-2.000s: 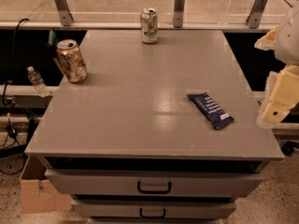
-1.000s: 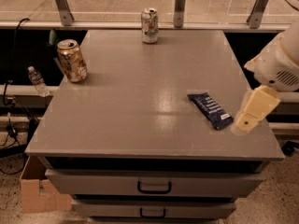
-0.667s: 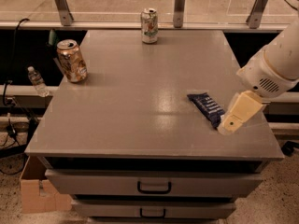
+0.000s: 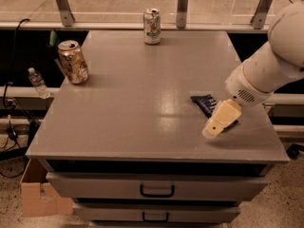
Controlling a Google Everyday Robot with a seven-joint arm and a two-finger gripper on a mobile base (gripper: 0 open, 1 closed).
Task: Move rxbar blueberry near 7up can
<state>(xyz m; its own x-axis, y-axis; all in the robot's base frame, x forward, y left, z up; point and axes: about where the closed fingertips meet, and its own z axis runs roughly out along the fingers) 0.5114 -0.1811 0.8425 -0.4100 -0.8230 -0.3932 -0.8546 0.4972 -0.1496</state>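
The gripper (image 4: 216, 124) hangs low over the table's (image 4: 133, 113) right side, covering the near end of the rxbar blueberry (image 4: 203, 101); its opening and any hold cannot be told. The dark wrapper lies flat, its lettering unreadable. The 7up can (image 4: 152, 26) stands upright at the far edge, well apart, showing green markings. A dented gold can (image 4: 73, 61) stands at the left.

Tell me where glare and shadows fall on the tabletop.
Camera view: a pale sheen streaks the middle of the table, just left of the rxbar blueberry; the gripper, over the bar's near end, casts a faint shadow on the surface beneath it.
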